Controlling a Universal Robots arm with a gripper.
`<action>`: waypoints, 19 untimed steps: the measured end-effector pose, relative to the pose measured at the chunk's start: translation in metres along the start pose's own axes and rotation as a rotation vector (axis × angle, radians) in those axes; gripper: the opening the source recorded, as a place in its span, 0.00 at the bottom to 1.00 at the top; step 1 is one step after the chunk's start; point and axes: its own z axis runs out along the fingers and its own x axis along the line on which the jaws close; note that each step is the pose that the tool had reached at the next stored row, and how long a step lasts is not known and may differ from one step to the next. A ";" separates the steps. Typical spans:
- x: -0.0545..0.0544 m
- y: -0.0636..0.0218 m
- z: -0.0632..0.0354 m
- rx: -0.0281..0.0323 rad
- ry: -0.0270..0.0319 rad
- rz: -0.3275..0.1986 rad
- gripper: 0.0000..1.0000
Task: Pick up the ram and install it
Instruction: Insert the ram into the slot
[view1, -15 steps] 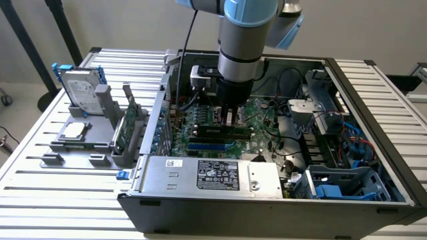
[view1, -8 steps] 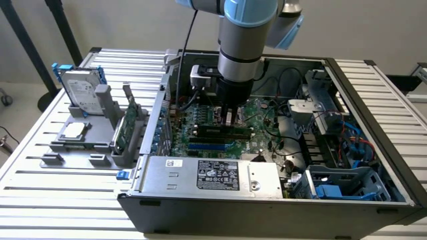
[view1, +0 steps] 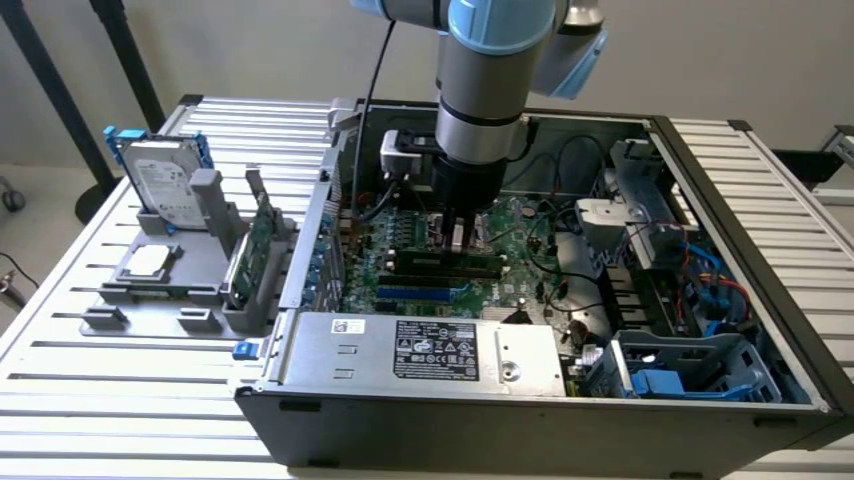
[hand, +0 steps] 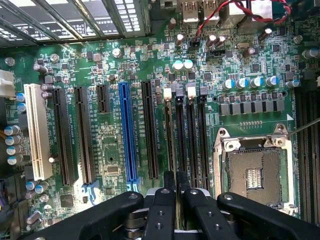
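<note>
The gripper (hand: 174, 186) hangs over the motherboard (hand: 115, 145), its 2 black fingers (hand: 168, 182) pressed close together on the edge of the ram (hand: 172, 145), a thin stick running straight ahead into a memory slot. Beside the fingers sits the open CPU socket (hand: 255, 172); the blue slot (hand: 127, 132) lies on the other side.

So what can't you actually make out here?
Wrist view: one end of the memory slots is hidden behind the gripper.
Exterior view: the arm blocks the motherboard right beneath it.
Exterior view: the power supply label print is too small to read.
</note>
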 end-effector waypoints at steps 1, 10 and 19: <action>0.000 0.0000 0.0000 0.0000 0.0000 0.000 0.14; 0.000 0.0004 -0.0070 0.0000 0.0000 0.000 0.28; 0.000 0.0008 -0.0190 0.0001 -0.0003 0.000 0.26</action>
